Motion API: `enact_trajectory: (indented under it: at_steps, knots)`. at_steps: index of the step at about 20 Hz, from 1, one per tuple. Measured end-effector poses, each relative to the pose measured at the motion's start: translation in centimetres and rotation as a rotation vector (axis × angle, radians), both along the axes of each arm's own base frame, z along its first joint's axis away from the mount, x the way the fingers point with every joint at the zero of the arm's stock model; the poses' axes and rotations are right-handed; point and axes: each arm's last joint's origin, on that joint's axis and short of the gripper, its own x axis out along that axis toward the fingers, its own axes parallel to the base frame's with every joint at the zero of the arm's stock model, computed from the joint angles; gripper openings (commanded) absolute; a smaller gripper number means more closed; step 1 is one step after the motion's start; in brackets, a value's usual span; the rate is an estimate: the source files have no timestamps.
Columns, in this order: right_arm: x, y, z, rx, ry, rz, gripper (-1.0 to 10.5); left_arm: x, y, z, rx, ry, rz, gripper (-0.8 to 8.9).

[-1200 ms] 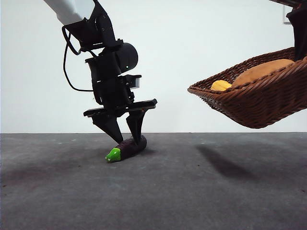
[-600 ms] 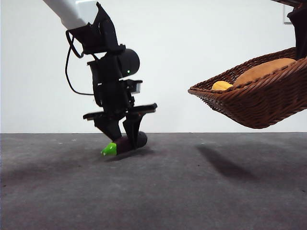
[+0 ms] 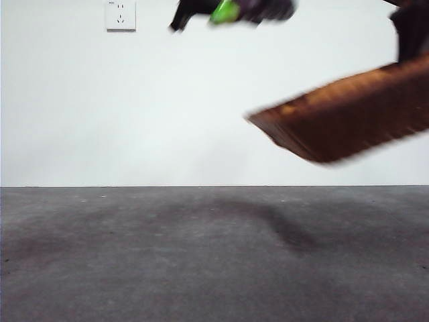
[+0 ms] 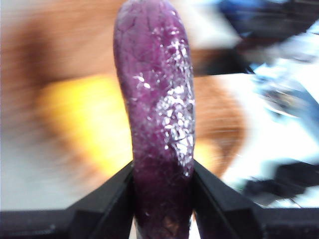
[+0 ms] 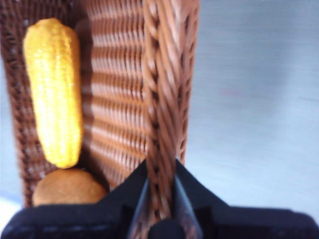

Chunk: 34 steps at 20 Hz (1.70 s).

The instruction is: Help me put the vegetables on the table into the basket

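The left gripper (image 4: 163, 199) clamps the dark purple vegetable (image 4: 157, 109) between its two black jaws, which press against its sides; the glossy, crackled skin fills the centre of the left wrist view, while everything behind it is motion-smeared into brown and yellow blurs that cannot be told apart with certainty. The right gripper (image 5: 160, 199) is closed narrowly on the braided rim of the basket (image 5: 164, 74), a jaw on each side of the weave. Only this right wrist view shows the contents clearly: the yellow ridged vegetable (image 5: 54, 92) lies along the inner wall, and the orange-brown lump (image 5: 67, 188) sits just beside its end, partly cut off by the gripper body. In the front view the table (image 3: 214, 261) is in the foreground; above it the basket hangs tilted and blurred at the right, its interior hidden, and the purple vegetable with its green tip appears at the top edge, largely cropped, near a wall socket (image 3: 120, 15).
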Motion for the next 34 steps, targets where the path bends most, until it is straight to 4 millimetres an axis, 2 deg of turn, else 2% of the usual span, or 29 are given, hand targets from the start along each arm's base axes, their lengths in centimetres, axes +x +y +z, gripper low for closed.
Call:
enact_trajectory:
  at_steps: [3,6,11,12,14,15,19,21,24,27,29,30,31,34]
  knots:
    - [0.1,1.1,0.2,0.067,-0.018,0.044,-0.2,-1.1,-1.2,-0.4,0.033,0.065,0.001,-0.04]
    - [0.0,1.7,0.2,0.069,-0.012,0.058,-0.2,-1.5,-2.0,-0.7,0.112,0.040,0.118,-0.02]
    - [-0.3,3.3,0.2,0.095,-0.011,0.114,-0.2,-1.4,-2.2,-0.6,0.130,0.048,0.233,0.08]
    - [-0.3,3.5,0.2,0.099,-0.009,0.122,-0.2,-1.3,-2.2,-0.6,0.135,0.046,0.253,0.45]
    - [-0.4,3.9,0.2,0.105,-0.006,0.136,-0.2,-1.3,-2.2,-0.6,0.135,0.053,0.264,2.21]
    - [-0.5,4.0,0.2,0.106,-0.005,0.141,-0.2,-1.3,-2.2,-0.6,0.135,0.054,0.265,2.68]
    - [-0.5,4.0,0.2,0.106,-0.003,0.141,-0.2,-1.1,-2.3,-0.4,0.104,0.030,0.270,3.03]
    - [-0.5,4.0,0.2,0.106,-0.002,0.141,-0.2,-1.0,-2.3,-0.3,0.096,0.028,0.276,4.01]
    - [-0.5,4.0,0.2,0.083,-0.006,0.134,-0.2,-1.0,-2.1,-0.4,0.111,0.040,0.277,4.09]
    - [-0.3,3.8,0.1,0.013,-0.024,0.110,-0.2,-1.5,-0.7,-0.1,0.177,0.022,0.245,4.08]
    - [0.1,3.3,0.1,0.012,-0.053,0.090,-0.2,-3.3,1.4,1.3,0.284,-0.056,0.229,3.75]
    - [0.5,3.1,-0.1,0.015,-0.060,0.084,-0.2,-4.5,2.6,2.1,0.356,-0.106,0.232,2.12]
    - [1.3,3.0,-0.7,0.018,-0.055,0.077,-0.2,-5.9,3.5,2.9,0.422,-0.153,0.229,-0.19]
    - [4.1,2.6,-3.9,0.006,0.008,0.063,-0.2,-9.7,5.0,5.1,0.424,-0.211,0.161,-0.06]
